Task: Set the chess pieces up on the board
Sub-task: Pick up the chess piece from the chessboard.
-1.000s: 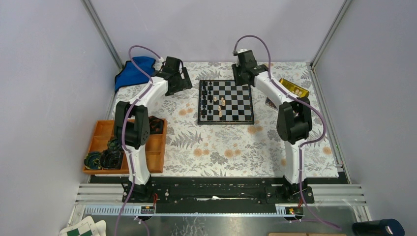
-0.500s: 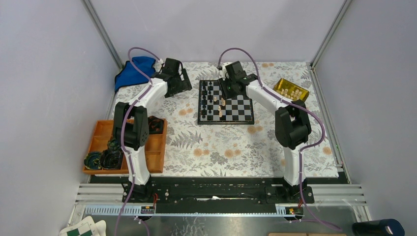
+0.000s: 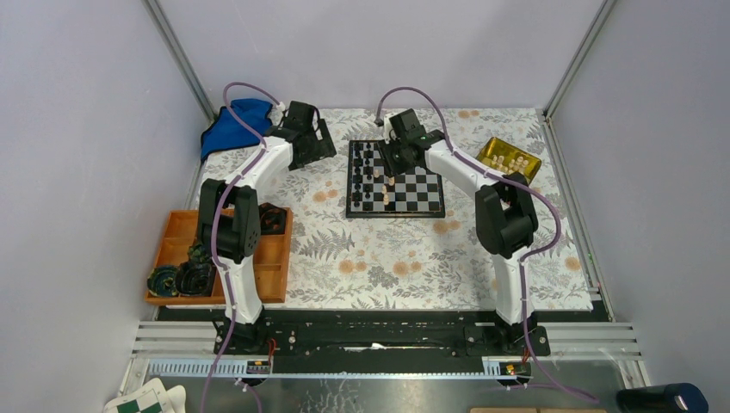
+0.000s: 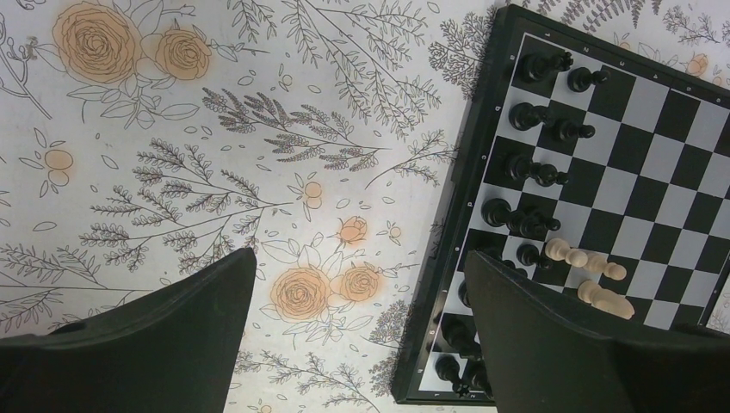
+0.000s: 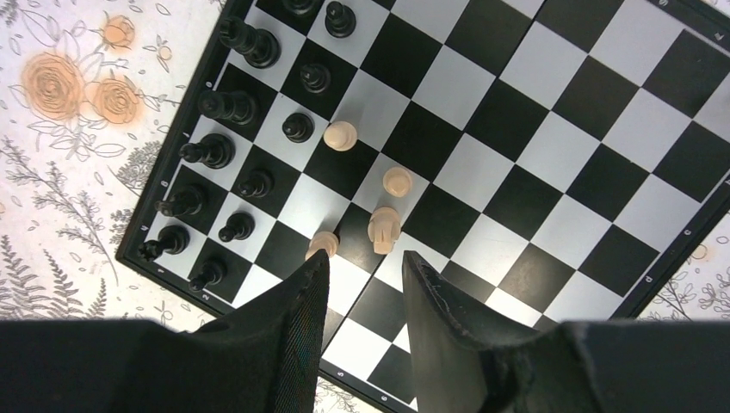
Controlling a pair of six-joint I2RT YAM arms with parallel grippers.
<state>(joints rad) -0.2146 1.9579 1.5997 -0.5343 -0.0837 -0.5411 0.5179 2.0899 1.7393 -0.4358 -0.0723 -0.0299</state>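
top view: the board [image 3: 413,185] lies far centre, with black pieces [image 3: 363,172] ranked along its left side and a few pale pieces [image 3: 387,185] loose mid-board. more may sit in the gold tin [image 3: 510,157], too small to be sure.

left wrist: the left gripper [image 4: 359,262] hangs wide open and empty over the flowered cloth [image 4: 172,129] beside the board.

right wrist: the right gripper [image 5: 365,262] hovers part open, holding nothing, just beside the nearest pale piece [image 5: 324,243].

the step looks like sorting the pale side. the next move calls for centring over one piece and closing gently without toppling its neighbours.

Blue cloth [image 3: 231,120] far left, orange tray [image 3: 176,231] (dark clutter inside) nearer, gold tin [image 3: 492,148] far right.
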